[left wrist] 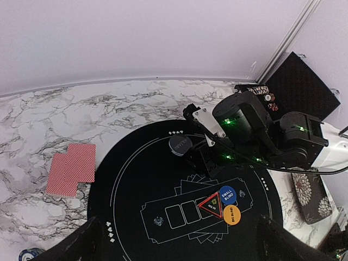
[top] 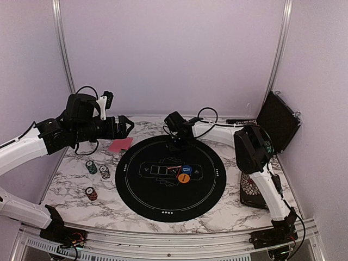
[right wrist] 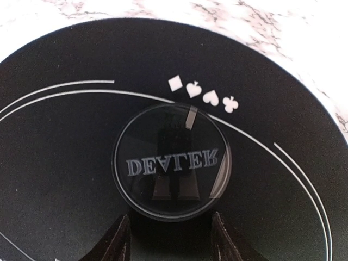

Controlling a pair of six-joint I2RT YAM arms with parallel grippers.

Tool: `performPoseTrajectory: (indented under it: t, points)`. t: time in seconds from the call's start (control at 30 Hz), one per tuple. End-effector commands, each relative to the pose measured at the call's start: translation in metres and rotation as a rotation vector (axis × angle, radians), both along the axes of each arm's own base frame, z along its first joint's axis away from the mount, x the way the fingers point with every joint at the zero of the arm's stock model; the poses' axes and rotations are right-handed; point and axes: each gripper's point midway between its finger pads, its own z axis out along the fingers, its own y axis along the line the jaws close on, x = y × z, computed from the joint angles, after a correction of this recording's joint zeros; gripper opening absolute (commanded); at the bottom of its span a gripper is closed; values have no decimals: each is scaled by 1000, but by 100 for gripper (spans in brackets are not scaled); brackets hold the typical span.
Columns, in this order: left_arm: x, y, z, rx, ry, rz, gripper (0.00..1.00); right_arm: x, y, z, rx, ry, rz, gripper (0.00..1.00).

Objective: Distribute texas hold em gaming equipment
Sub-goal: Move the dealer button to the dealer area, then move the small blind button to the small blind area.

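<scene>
A clear round dealer button point(right wrist: 172, 161) lies flat on the black mat point(right wrist: 65, 141), just past the tips of my right gripper point(right wrist: 170, 218). That gripper is open, its fingers point(right wrist: 120, 239) low over the mat with nothing between them. From above, the right gripper point(top: 176, 144) is at the mat's far edge. A blue button point(top: 186, 169), an orange button point(top: 184, 178) and a red-edged triangle marker point(top: 175, 169) sit at mid-mat. Pink-red-backed cards point(top: 120, 144) and three chip stacks point(top: 91, 166) point(top: 104, 172) point(top: 91, 193) rest on the marble to the left. My left gripper point(top: 129, 124) hangs open above the cards, holding nothing.
The black case point(top: 278, 120) stands open at the back right, its floral half point(top: 253, 190) lying by the right arm. The marble table point(top: 70, 179) is walled on three sides. A metal rail point(top: 174, 236) runs along the near edge.
</scene>
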Motion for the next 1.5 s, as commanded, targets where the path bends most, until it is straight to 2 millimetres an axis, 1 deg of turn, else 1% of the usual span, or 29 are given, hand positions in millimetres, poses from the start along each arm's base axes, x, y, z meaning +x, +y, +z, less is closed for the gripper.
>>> performPoseTrajectory:
  t: [0.0,0.07,0.17,0.27,0.43,0.57,0.73,0.8,0.9,1.0,1.13,1.27,1.47]
  points:
    - [0,1,9,-21,-9,2,99,-4,3,35,46,-23,29,50]
    - [0,1,9,-22,-8,1,99,-8,4,42,45,-30,36,50]
    - [-1,1,10,-27,-9,2,99,-17,-1,53,36,-44,35,50]
    - [-2,1,11,-34,-8,1,99,-27,-11,63,36,-54,27,50]
    - [-3,1,14,-49,-5,3,99,-54,-32,71,20,-45,18,51]
    - [-3,2,16,-53,-8,8,99,-81,-45,66,3,-20,29,50]
    - [-3,4,16,-52,-10,16,99,-114,-48,53,-24,17,73,51]
    - [-2,4,15,-51,-8,18,99,-123,-49,46,-37,33,86,51]
    - [-1,3,15,-51,-5,18,99,-130,-46,38,-33,50,107,53]
    - [0,2,13,-48,-1,17,99,-134,-43,32,-34,59,120,53]
    - [1,1,11,-45,3,20,99,-135,-42,24,-45,68,122,53]
    - [2,1,11,-44,1,24,99,-134,-46,19,-66,67,109,53]
    - [3,1,12,-44,-3,23,99,-133,-46,14,-68,67,107,53]
